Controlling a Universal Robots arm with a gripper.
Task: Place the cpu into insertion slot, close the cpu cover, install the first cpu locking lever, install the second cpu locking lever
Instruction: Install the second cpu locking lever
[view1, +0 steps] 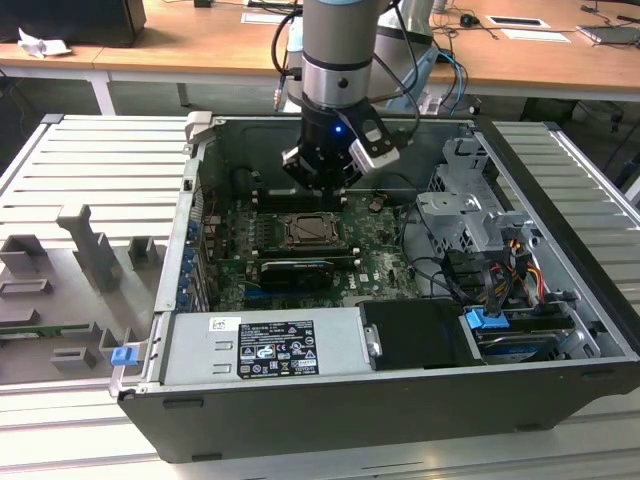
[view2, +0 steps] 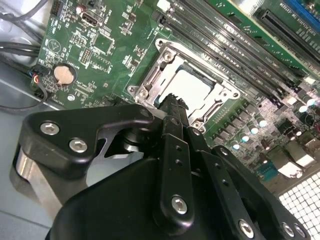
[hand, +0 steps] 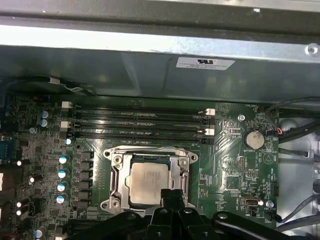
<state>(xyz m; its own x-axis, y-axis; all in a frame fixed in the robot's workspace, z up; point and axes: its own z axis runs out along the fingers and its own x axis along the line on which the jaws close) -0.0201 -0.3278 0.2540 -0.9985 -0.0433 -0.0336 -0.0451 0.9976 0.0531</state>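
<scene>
While the cpu (hand: 146, 184) sits in the slot (hand: 116, 161) under the closed cover (hand: 181, 172), the gripper (hand: 172, 196), fingers together, hangs at the socket's edge.

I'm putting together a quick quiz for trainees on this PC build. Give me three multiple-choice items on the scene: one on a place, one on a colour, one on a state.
1. Where does the cpu lie?
A. In the insertion slot
B. On the power supply
C. Between the gripper's fingers

2. What colour is the circuit board around the insertion slot?
A. Red
B. Green
C. White

3. How do the gripper's fingers stand?
A. Shut, holding nothing
B. Wide open
C. Shut on a cable

Answers:
1. A: in both wrist views the pale chip sits inside the metal-rimmed socket.
2. B: the board shows green in the first wrist view.
3. A: in the second wrist view the gripper has its tips together, empty, at the slot's edge.
</scene>
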